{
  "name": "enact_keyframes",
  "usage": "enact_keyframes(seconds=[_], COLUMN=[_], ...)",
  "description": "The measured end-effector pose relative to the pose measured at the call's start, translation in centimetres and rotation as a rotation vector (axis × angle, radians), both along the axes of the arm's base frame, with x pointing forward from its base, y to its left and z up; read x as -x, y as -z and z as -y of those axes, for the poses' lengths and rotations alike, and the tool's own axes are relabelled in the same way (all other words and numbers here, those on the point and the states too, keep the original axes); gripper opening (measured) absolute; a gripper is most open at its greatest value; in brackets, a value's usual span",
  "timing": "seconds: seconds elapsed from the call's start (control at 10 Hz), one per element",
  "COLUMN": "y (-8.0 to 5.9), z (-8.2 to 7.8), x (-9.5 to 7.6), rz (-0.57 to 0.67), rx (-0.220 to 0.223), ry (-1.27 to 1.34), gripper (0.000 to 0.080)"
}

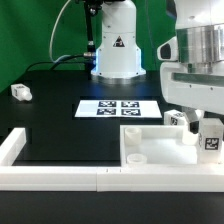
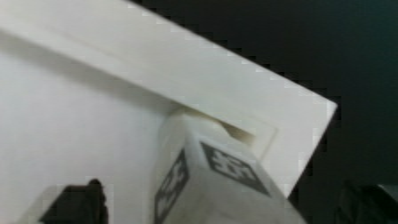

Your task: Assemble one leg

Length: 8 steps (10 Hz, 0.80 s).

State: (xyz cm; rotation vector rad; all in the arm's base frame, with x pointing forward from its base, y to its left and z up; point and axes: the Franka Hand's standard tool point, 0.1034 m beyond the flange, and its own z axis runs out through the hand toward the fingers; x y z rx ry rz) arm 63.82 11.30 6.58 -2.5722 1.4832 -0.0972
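My gripper point(image 1: 200, 132) hangs over the near right corner of the large flat white panel point(image 1: 150, 148). It is open around a leg point(image 1: 211, 140), a chunky white peg with black-and-white tags, which stands upright. In the wrist view the leg point(image 2: 214, 165) sits between my dark fingers point(image 2: 71, 205), and its far end is at the panel's point(image 2: 89, 110) corner socket point(image 2: 254, 130). Whether it is seated there I cannot tell. A second tagged white piece point(image 1: 178, 118) shows just beside the gripper. Another leg point(image 1: 20, 92) lies on the table at the exterior view's left.
The marker board point(image 1: 115, 108) lies mid-table in front of the robot base point(image 1: 117, 50). Long white border rails point(image 1: 60, 178) run along the front and up the left side. A small round knob point(image 1: 135, 158) stands at the panel's near left corner.
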Motion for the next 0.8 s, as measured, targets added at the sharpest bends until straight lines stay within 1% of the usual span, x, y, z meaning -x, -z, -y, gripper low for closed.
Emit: enact_keyframes(seconds=[0.2,0.3,0.4,0.5,0.6,0.7,0.8], y=[0.04,-0.04,-0.37,-0.41,-0.35,-0.33,-0.32], z=[0.09,0.08,-0.16,-0.10,-0.02,-0.02,0.00], x=[0.00,-0.06,-0.38,-0.48,-0.47,-0.46,-0.46], rz=[0.011,0.026,0.050,0.064,0.062,0.060,0.059], rx=[0.016,0.053,0.108,0.126,0.124,0.121,0.122], ry=[-0.102,-0.266,-0.502,-0.637,-0.625,-0.601,-0.601], gripper=[0.0649,0.0649,0.0649,0.0649,0.0619,0.0619,0.0472])
